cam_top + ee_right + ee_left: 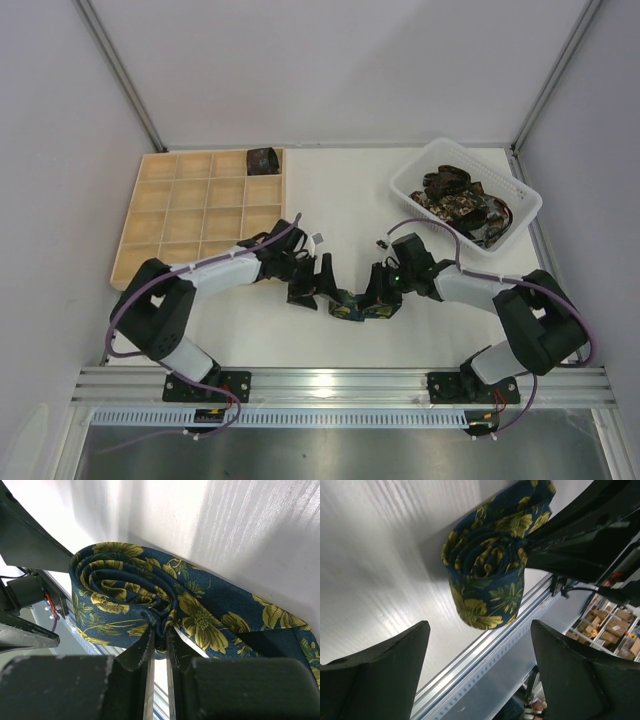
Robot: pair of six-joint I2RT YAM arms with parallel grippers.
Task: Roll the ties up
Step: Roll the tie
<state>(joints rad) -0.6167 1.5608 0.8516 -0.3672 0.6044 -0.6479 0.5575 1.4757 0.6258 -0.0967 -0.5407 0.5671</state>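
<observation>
A navy tie [200, 620] with yellow-green flowers is wound into a roll, seen end-on in both wrist views. My right gripper [160, 636] is shut on the fabric at the roll's outer edge, and the tie's loose tail runs off to the right. In the left wrist view the roll [487, 580] hangs just beyond my left gripper [480, 626], whose fingers stand wide apart with nothing between them. From above, the roll [350, 307] sits on the table between the left gripper [313, 283] and the right gripper [379, 293]. Another rolled tie [263, 160] fills a back-right cell of the tray.
A pale wooden grid tray [190, 205] lies at the back left. A white slotted basket [520, 195] at the back right holds several dark patterned ties [460, 200]. An aluminium rail [340, 380] runs along the near table edge.
</observation>
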